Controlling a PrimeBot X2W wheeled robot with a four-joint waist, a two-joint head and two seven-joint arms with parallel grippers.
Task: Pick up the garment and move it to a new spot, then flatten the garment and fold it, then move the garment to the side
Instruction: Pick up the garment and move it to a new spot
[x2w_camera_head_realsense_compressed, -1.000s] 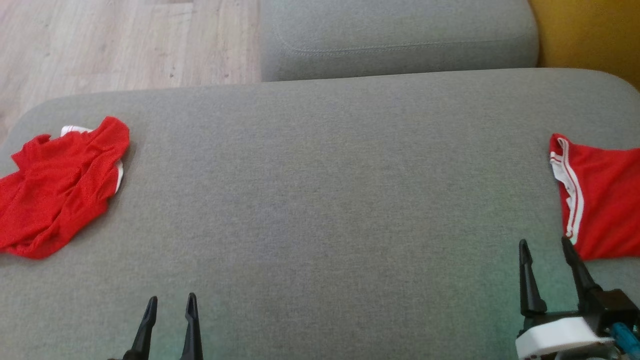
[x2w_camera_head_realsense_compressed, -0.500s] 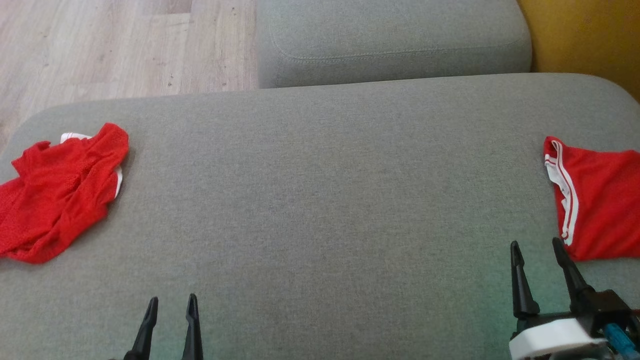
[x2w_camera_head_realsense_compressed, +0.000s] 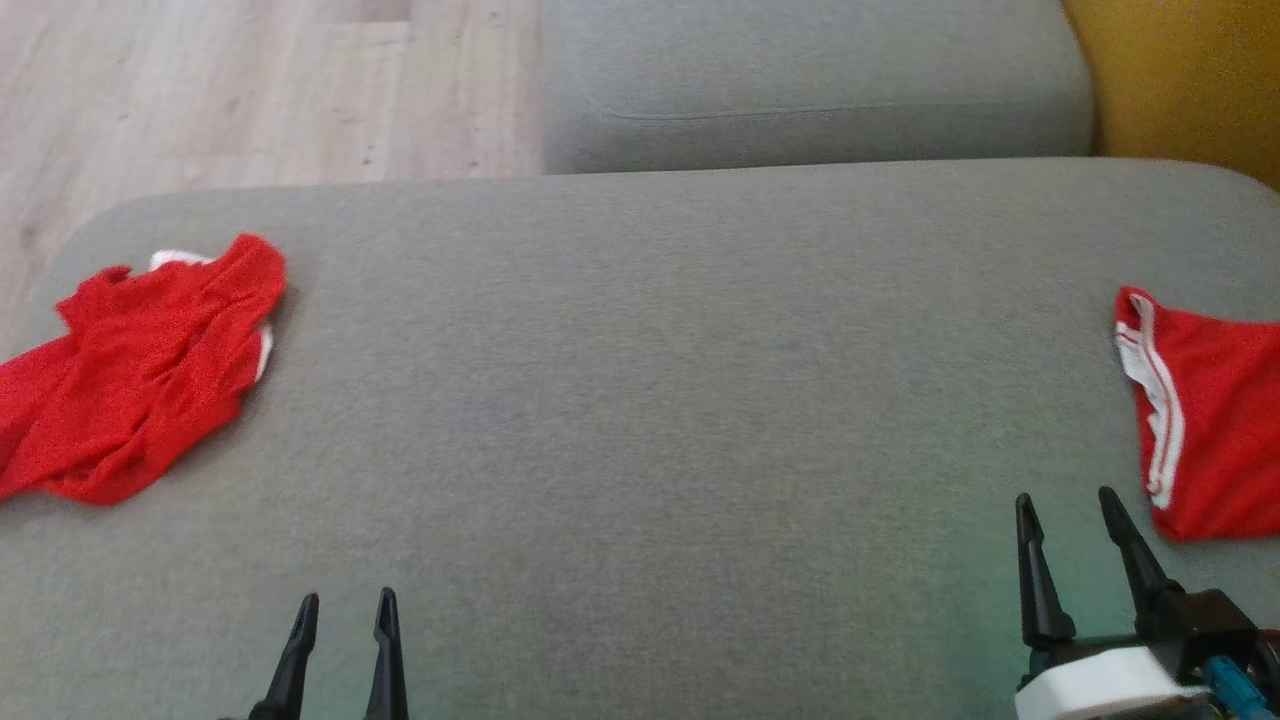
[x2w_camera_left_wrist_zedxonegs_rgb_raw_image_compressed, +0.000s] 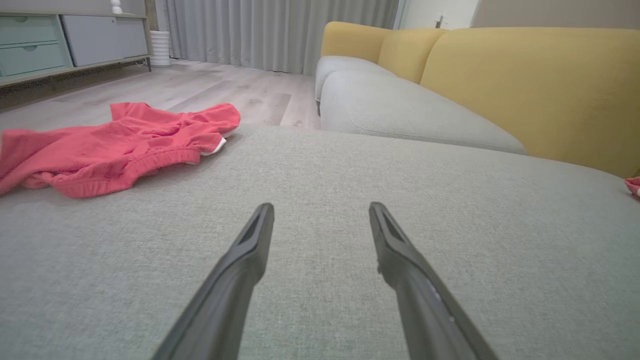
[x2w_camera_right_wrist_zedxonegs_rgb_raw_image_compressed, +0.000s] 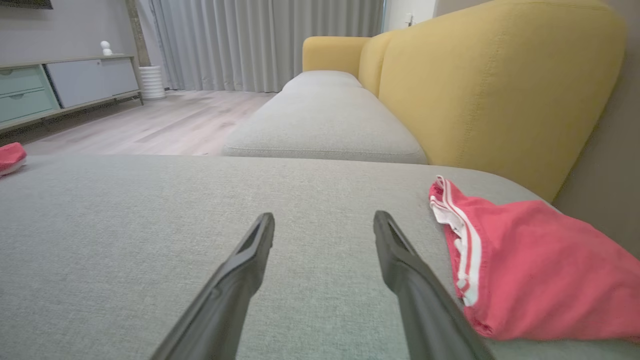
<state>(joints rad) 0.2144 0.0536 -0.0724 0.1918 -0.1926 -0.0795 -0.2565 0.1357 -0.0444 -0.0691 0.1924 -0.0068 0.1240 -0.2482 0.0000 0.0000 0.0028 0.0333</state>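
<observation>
A crumpled red garment (x2w_camera_head_realsense_compressed: 140, 375) with white trim lies at the left end of the grey cushion (x2w_camera_head_realsense_compressed: 640, 400); it is also ahead and to the left in the left wrist view (x2w_camera_left_wrist_zedxonegs_rgb_raw_image_compressed: 115, 147). A second red garment (x2w_camera_head_realsense_compressed: 1215, 415) with white side stripes lies flat at the cushion's right edge, just right of the right fingers (x2w_camera_right_wrist_zedxonegs_rgb_raw_image_compressed: 530, 270). My left gripper (x2w_camera_head_realsense_compressed: 346, 597) (x2w_camera_left_wrist_zedxonegs_rgb_raw_image_compressed: 321, 206) hovers open near the front edge, empty. My right gripper (x2w_camera_head_realsense_compressed: 1065, 497) (x2w_camera_right_wrist_zedxonegs_rgb_raw_image_compressed: 324, 215) is open and empty, just left of the striped garment.
A second grey seat cushion (x2w_camera_head_realsense_compressed: 815, 85) adjoins at the back, with a yellow sofa back (x2w_camera_head_realsense_compressed: 1180, 80) at the right. Wooden floor (x2w_camera_head_realsense_compressed: 250, 90) lies beyond the cushion's left and far edges. A low cabinet (x2w_camera_left_wrist_zedxonegs_rgb_raw_image_compressed: 60, 40) and curtains stand across the room.
The head camera has shifted, sliding the whole scene slightly right and down. The right gripper has drawn a little back and left, away from the striped garment. The left gripper holds still.
</observation>
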